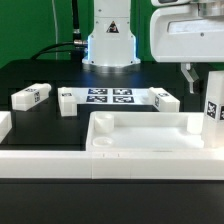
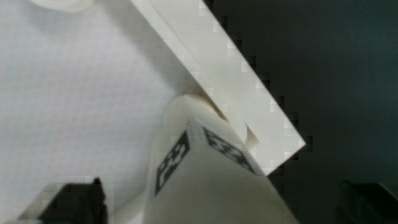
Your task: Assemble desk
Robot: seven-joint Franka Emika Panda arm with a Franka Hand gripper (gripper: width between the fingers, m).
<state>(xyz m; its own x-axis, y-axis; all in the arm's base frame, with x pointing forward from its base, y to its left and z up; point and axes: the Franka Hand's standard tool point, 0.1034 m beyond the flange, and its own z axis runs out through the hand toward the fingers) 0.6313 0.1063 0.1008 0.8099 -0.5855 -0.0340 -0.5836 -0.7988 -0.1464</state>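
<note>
The desk's large white rimmed top [image 1: 140, 140] lies at the table's front. One tagged leg [image 1: 213, 108] stands upright at the top's corner on the exterior view's right. My gripper [image 1: 203, 78] hangs over that leg, partly cut off by the frame edge. In the wrist view the same leg [image 2: 210, 165] rises between my dark fingertips [image 2: 71, 205], with a gap on each side, so the gripper [image 2: 214, 212] is open and holds nothing. The top's rim [image 2: 222, 70] runs diagonally past the leg. Three more legs [image 1: 30, 97] [image 1: 66, 102] [image 1: 165, 100] lie loose behind the top.
The marker board [image 1: 110, 97] lies flat in the middle of the black table, between the loose legs. The robot's base [image 1: 108, 40] stands behind it. A white piece [image 1: 5, 126] shows at the exterior view's left edge.
</note>
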